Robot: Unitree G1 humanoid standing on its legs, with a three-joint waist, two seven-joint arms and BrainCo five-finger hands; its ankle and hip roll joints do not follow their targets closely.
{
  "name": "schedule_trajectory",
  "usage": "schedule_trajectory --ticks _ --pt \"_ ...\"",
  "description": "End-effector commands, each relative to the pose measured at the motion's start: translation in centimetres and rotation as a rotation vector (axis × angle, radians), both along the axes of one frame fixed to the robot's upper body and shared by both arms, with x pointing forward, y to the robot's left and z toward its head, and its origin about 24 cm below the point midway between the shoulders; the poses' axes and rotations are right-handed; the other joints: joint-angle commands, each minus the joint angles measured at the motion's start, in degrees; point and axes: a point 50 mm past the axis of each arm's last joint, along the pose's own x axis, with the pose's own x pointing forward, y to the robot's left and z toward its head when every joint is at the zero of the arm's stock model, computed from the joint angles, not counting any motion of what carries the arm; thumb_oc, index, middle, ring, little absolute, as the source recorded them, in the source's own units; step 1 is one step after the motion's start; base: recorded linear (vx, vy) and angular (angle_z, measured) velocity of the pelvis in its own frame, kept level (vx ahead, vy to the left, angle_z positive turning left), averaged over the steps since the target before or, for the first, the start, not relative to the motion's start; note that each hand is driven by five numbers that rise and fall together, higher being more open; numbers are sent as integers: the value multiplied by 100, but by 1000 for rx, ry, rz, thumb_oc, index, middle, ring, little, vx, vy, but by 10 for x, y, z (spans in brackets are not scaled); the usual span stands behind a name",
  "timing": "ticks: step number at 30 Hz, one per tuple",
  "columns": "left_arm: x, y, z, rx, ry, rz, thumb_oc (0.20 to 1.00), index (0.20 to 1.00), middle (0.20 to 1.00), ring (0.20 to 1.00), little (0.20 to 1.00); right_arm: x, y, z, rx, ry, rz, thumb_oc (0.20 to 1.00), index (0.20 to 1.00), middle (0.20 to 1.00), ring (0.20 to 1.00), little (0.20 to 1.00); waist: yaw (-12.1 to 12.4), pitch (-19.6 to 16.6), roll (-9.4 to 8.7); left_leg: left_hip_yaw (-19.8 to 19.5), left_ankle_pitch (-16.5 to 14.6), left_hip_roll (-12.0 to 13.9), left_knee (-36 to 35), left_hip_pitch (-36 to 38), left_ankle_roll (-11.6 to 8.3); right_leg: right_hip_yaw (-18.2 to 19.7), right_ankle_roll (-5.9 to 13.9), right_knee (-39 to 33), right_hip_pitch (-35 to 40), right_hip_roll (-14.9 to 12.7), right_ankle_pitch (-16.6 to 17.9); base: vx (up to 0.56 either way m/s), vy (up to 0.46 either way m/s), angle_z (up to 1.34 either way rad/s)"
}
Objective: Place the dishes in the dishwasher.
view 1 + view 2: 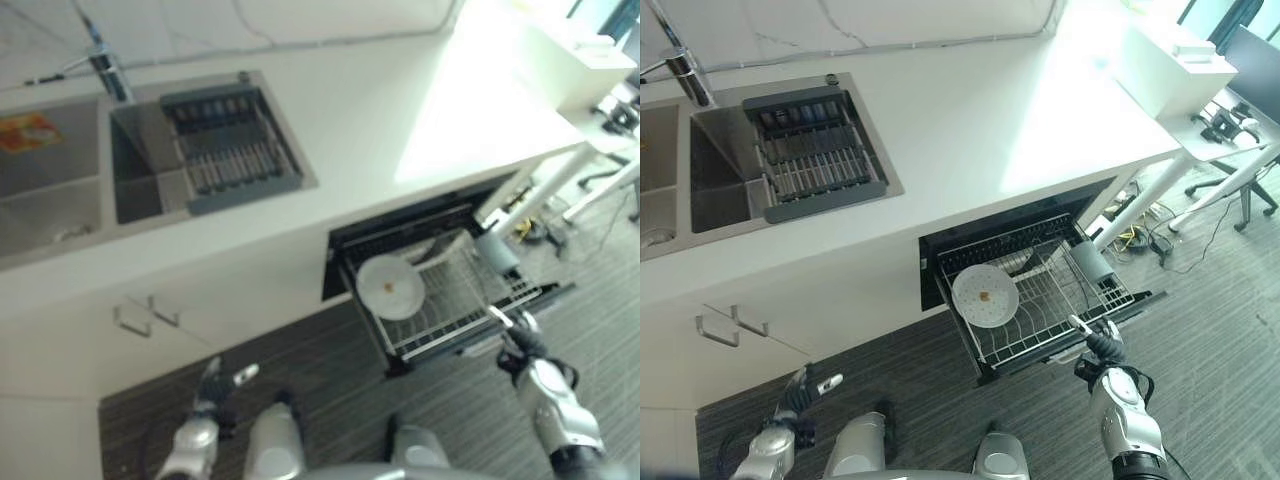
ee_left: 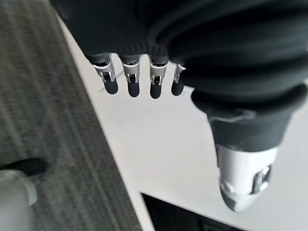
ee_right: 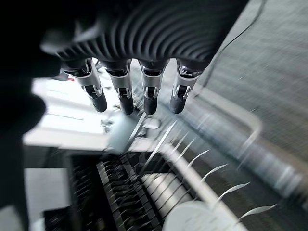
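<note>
White round plate (image 1: 985, 295) lies in the pulled-out wire rack (image 1: 1040, 300) of the dishwasher (image 1: 1025, 250), beyond and to the left of the right hand's fingertips. Right hand (image 1: 1102, 352) sits at the rack's front edge, fingers (image 3: 124, 94) straight and slightly apart, holding nothing; whether they touch the rack cannot be told. Left hand (image 1: 800, 392) hangs low before the white cabinet front (image 2: 154, 144), well apart from the rack, fingers relaxed, empty. Above, the countertop (image 1: 970, 120) carries a sink (image 1: 710, 180) with a grey drainer (image 1: 810, 150).
</note>
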Motion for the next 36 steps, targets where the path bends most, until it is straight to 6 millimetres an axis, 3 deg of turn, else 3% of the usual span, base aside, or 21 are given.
schedule_trajectory --ticks 1,9,12,15,19,21,25,31,34,36 --pt "-21 -6 -8 -13 37 -4 1000 1000 1000 1000 1000 8 -28 27 -83 -93 -98 1000 1000 1000 1000 1000 181 -217 290 -464 35 368 -484 62 -482 -29 554 479 -65 -197 -594 -28 73 -38" --pt "-13 -5 -6 -17 34 16 1000 1000 1000 1000 1000 -9 -51 14 -54 -29 -348 1000 1000 1000 1000 1000 91 -379 65 -211 -184 254 -484 86 -261 39 507 479 -225 -292 10 -2 100 -39" --pt "-13 -8 -7 -13 49 -14 1000 1000 1000 1000 1000 -23 -62 8 -57 -2 -438 1000 1000 1000 1000 1000 -41 -420 25 -126 -280 168 -484 151 -159 166 475 479 -176 -172 284 58 88 -4" --pt "-19 -10 -11 -3 70 -36 1000 1000 1000 1000 1000 -33 -66 2 -58 19 -463 1000 1000 1000 1000 1000 -174 -401 94 -228 -329 78 -484 236 -83 476 370 479 -111 99 382 96 43 -41" --pt "-11 2 -4 18 67 -8 1000 1000 1000 1000 1000 -40 -65 -9 -23 60 -455 1000 1000 1000 1000 1000 -408 -307 102 -192 -496 169 -484 467 -219 302 383 479 -1193 -104 495 119 -177 -14" --pt "-8 4 -3 28 70 -14 1000 1000 1000 1000 1000 -46 -67 -18 11 86 -471 1000 1000 1000 1000 1000 -386 -313 136 -221 -430 256 -484 475 -225 335 292 479 -1031 79 129 103 -314 -6" --pt "-14 -5 -10 19 91 -56 1000 1000 1000 1000 1000 -53 -66 -31 85 122 -496 1000 1000 1000 1000 1000 -373 -407 168 -92 -372 498 -484 628 -359 132 272 479 -795 165 -273 120 -218 66" --pt "-23 -17 -19 -13 119 -82 1000 1000 1000 1000 1000 -52 -59 -42 186 164 -496 1000 1000 1000 1000 1000 -357 -513 296 13 -352 670 -484 801 -545 -69 161 479 -603 133 -482 90 -82 0" --pt "-27 -21 -22 -20 138 -99 1000 1000 1000 1000 1000 -48 -45 -53 307 168 -435 1000 1000 1000 1000 1000 -348 -529 366 -50 -354 682 -484 864 -625 -126 116 479 -530 132 -531 101 -47 11" --pt "-27 -24 -23 -24 141 -108 1000 1000 1000 1000 1000 -47 -38 -61 280 222 -400 1000 1000 1000 1000 1000 -316 -528 414 -121 -355 661 -484 884 -647 -142 98 479 -500 129 -555 80 -17 18"
